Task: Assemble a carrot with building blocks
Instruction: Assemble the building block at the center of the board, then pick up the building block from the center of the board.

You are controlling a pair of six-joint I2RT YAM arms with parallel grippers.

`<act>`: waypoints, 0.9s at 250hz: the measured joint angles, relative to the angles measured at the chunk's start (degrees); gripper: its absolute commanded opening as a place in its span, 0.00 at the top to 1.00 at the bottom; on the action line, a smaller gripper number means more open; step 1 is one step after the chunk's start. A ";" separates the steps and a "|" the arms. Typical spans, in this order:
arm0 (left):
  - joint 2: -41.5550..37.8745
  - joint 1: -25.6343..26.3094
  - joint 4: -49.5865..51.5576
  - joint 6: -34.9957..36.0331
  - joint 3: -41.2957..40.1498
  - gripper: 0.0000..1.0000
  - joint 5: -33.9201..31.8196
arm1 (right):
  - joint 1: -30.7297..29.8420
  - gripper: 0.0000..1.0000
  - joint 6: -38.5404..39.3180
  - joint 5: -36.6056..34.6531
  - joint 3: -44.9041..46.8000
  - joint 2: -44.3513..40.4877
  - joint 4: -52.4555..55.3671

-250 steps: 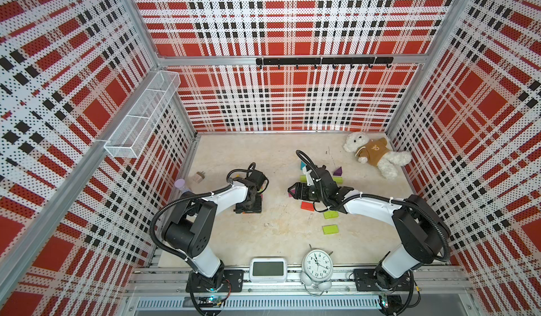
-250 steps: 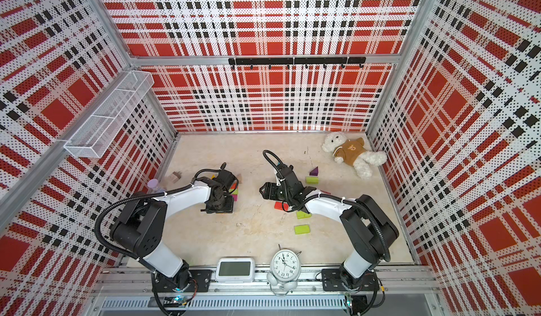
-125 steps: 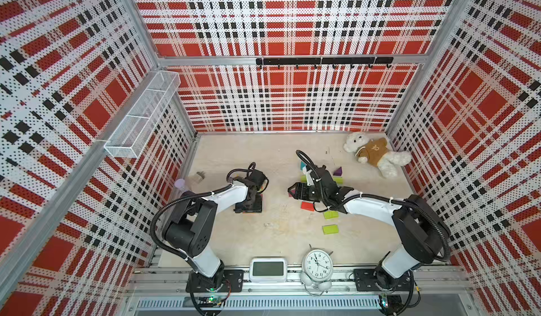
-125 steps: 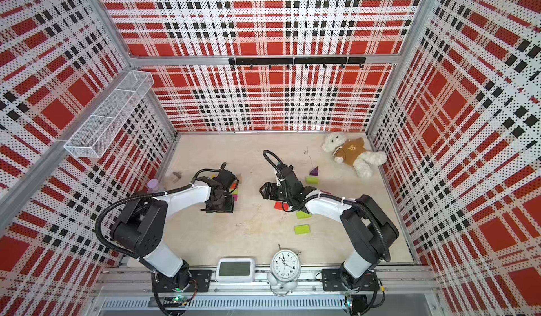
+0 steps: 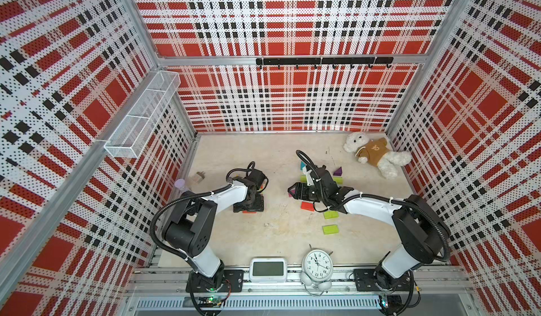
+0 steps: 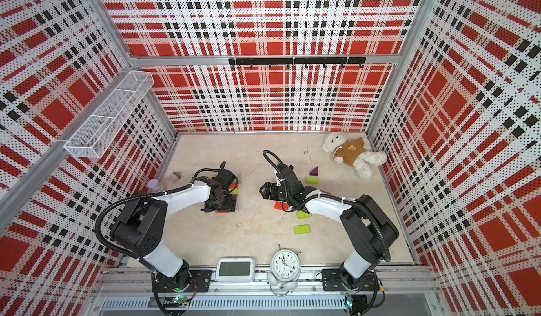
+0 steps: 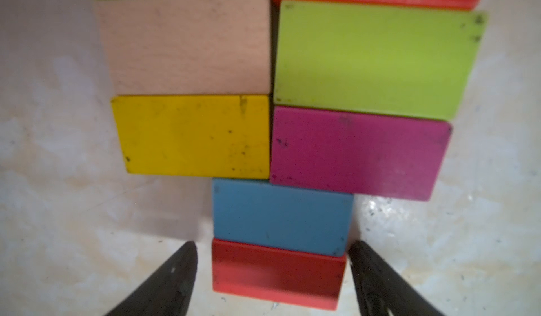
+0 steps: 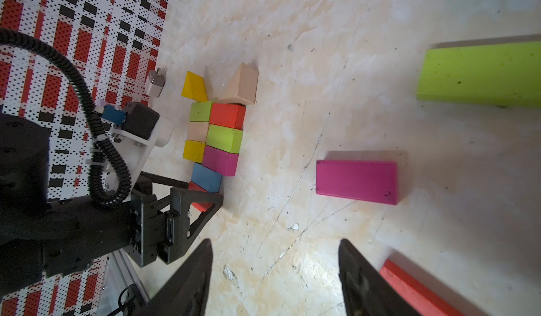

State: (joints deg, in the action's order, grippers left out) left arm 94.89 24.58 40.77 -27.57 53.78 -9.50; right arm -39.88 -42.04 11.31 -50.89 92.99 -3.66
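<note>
**Left arm lets go at the carrot's tip.** My left gripper [image 7: 272, 248] has spread its jaws, which were narrower a second ago. The black fingers [image 7: 175, 273] now stand just clear on either side of the red brick [image 7: 278, 273], gripping nothing. The brick lies flat on the table [image 7: 58, 212], butted against the blue brick [image 7: 282, 216] at the narrow end of the carrot, below the yellow brick [image 7: 193, 136] and the magenta brick [image 7: 358, 152]. I judge the tip placed and this arm free to lift away. My right gripper [image 8: 275, 247] has not changed: it hangs wide open and empty over bare table beside a loose magenta brick [image 8: 357, 181]. Two lime bricks [image 5: 330, 229] also wait unused nearby.
</note>
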 measured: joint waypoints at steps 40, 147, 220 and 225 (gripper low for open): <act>-2.10 0.00 0.50 -0.68 -0.52 0.14 0.22 | 0.00 0.30 0.00 0.02 0.00 0.00 -0.02; -10.71 2.19 6.64 -2.01 1.53 0.11 0.33 | 0.02 0.30 0.00 -0.46 0.00 -0.24 0.52; -19.78 7.80 9.92 -3.15 15.13 0.09 -3.85 | 2.82 0.27 2.47 -3.98 0.02 -9.88 4.92; -19.96 8.35 9.66 -3.13 15.82 0.09 -4.11 | 3.34 0.27 2.84 -4.22 0.07 -10.58 5.18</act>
State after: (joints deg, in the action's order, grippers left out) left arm 74.94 32.93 50.43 -30.70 69.60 -13.61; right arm -36.53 -39.20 7.09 -50.83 82.41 1.52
